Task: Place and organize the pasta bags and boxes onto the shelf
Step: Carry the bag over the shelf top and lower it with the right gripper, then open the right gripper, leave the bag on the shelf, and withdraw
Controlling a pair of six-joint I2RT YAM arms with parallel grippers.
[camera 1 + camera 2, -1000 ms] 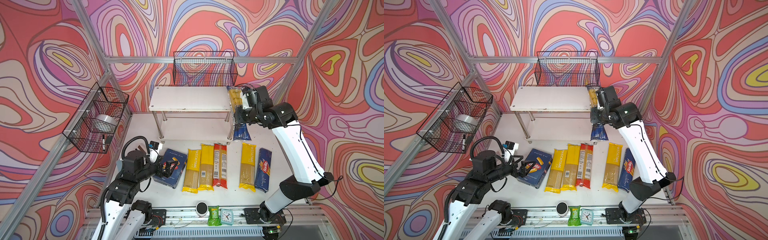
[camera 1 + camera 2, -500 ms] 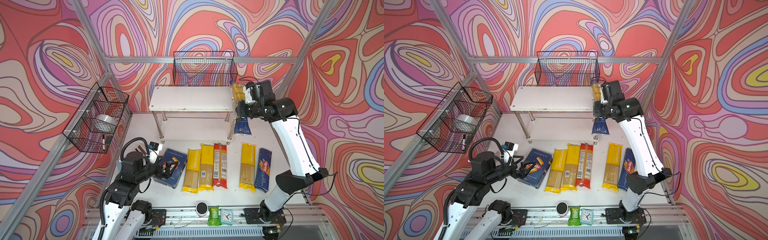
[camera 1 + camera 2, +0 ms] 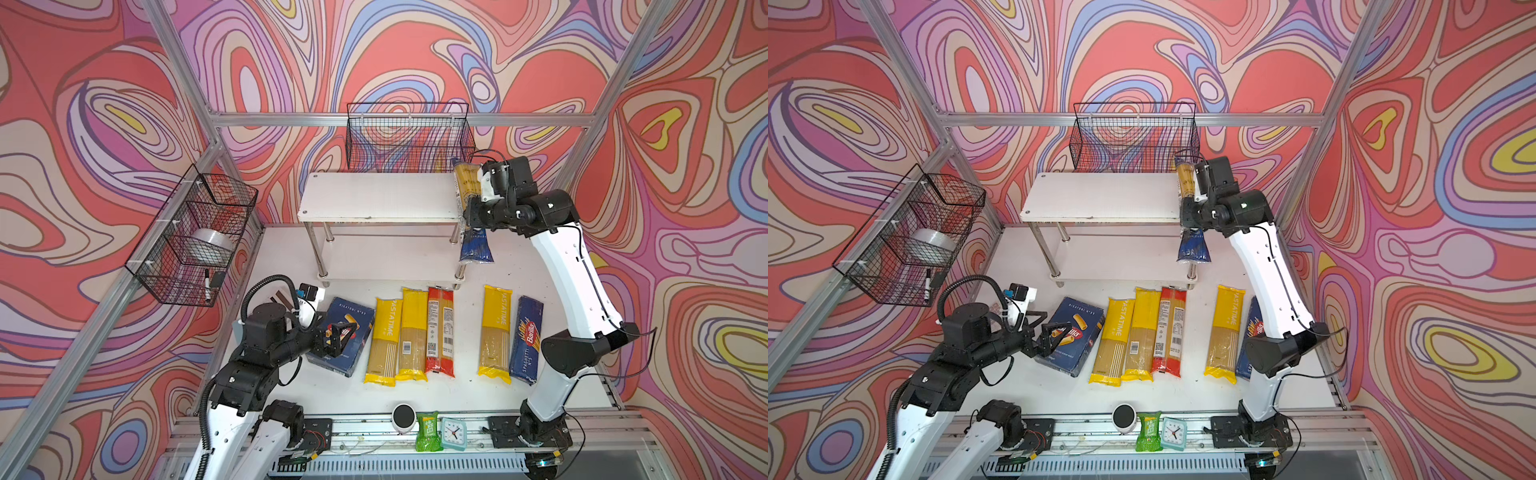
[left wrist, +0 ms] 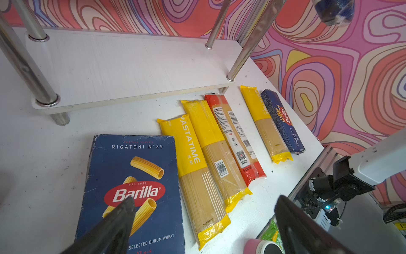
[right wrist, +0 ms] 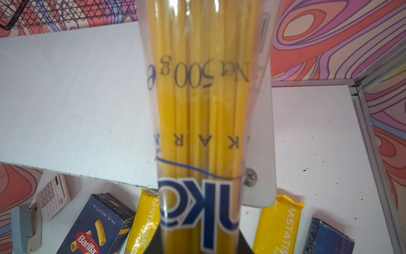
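Note:
The white two-tier shelf [image 3: 374, 195] [image 3: 1100, 195] stands at the back. My right gripper [image 3: 473, 212] [image 3: 1190, 212] [image 5: 198, 242] is shut on the gold and dark blue spaghetti bag [image 3: 477, 245] [image 3: 1192, 247] [image 5: 202, 99], which runs front to back over the right end of the top board. My left gripper [image 3: 338, 332] [image 3: 1054, 332] [image 4: 205, 201] hangs open well above the rigatoni box [image 3: 353, 320] [image 4: 134, 167]. On the table lie three yellow-ended bags [image 3: 384, 340] [image 3: 411, 332] [image 3: 494, 332], a red-ended bag [image 3: 440, 332] and the narrow spaghetti box [image 3: 527, 338].
Black wire baskets hang on the back wall [image 3: 409, 137] and the left wall [image 3: 191, 237]. A round black-and-white device [image 3: 404, 415], a green snack packet [image 3: 428, 432] and a small clock [image 3: 453, 432] sit on the front rail. A calculator [image 5: 52, 195] and a stapler [image 5: 26, 226] lie at the table's left.
My right arm has drawn the held bag back along the shelf's right end. The left arm has stayed put over the rigatoni box.

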